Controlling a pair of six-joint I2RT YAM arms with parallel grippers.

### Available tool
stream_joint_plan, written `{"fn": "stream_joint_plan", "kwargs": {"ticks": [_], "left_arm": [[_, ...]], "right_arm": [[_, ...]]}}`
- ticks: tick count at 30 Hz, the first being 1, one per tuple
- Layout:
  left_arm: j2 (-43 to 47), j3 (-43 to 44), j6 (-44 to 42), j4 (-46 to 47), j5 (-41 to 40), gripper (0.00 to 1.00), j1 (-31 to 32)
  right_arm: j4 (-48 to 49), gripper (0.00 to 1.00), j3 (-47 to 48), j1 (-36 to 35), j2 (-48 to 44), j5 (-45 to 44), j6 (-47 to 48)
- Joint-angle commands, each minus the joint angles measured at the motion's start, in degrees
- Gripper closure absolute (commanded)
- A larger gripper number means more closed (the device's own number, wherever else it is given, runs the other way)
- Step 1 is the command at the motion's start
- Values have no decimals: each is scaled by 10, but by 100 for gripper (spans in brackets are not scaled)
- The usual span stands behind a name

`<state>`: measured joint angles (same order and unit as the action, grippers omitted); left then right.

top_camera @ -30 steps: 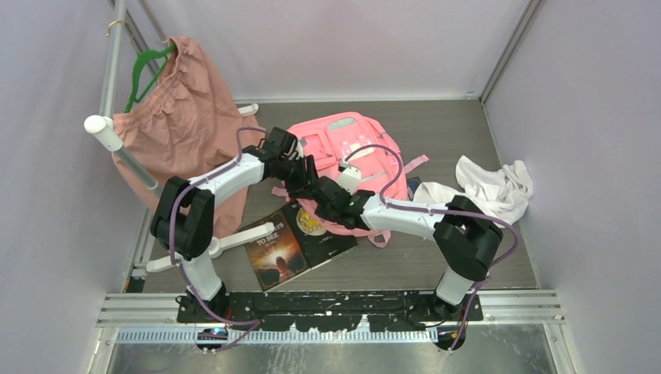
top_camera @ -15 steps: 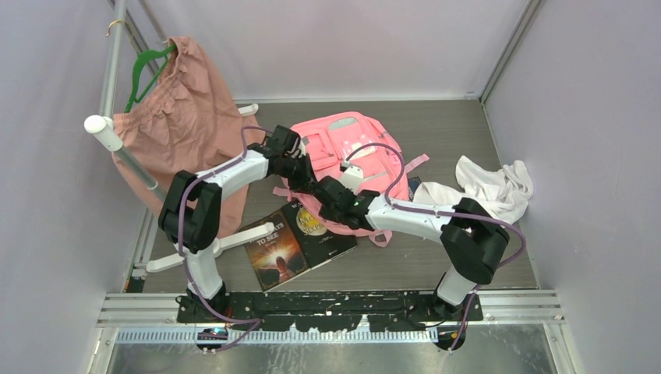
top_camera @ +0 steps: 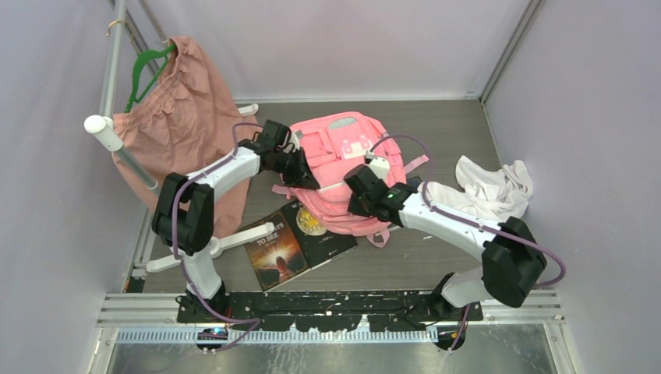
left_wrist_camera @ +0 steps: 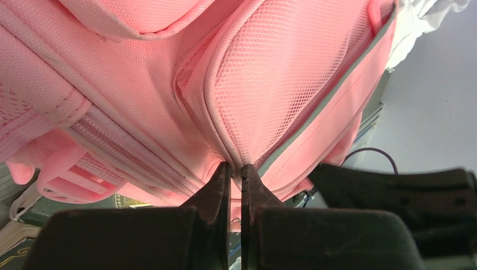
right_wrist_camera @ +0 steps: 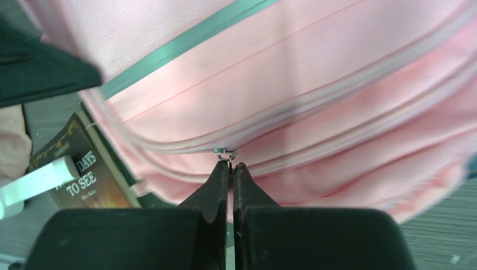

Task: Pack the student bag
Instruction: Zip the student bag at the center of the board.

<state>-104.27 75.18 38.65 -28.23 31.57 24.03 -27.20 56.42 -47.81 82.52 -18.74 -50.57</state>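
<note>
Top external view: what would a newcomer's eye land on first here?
The student bag, bright pink, lies mid-table. The left gripper pinches it beside the mesh pocket; the right gripper is shut right at a zipper slider. A dusty-pink garment hangs back left on a green hanger.

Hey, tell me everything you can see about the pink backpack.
The student bag is bright pink woven fabric, lying front-up on the grey table, with front pockets, a pale patch, a mesh side pocket and light zipper tracks. The left claw pinches a seam by the mesh; the right claw grips a zipper pull. Its near edge overlaps a book.
</note>
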Motion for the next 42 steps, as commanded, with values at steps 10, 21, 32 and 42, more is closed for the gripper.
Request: {"fn": "stream_joint_plan", "kwargs": {"ticks": [10, 21, 32, 42], "left_arm": [[76, 49, -69, -56, 5, 100, -57], [37, 102, -89, -99, -10, 100, -79], [87, 145, -81, -158, -40, 57, -35], [225, -61, 84, -25, -111, 30, 49]], "right_arm": [[-73, 99, -33, 112, -73, -35, 73], [-112, 99, 31, -35, -68, -23, 27], [-90, 99, 41, -100, -31, -67, 2], [-54, 99, 2, -46, -54, -22, 21]]}}
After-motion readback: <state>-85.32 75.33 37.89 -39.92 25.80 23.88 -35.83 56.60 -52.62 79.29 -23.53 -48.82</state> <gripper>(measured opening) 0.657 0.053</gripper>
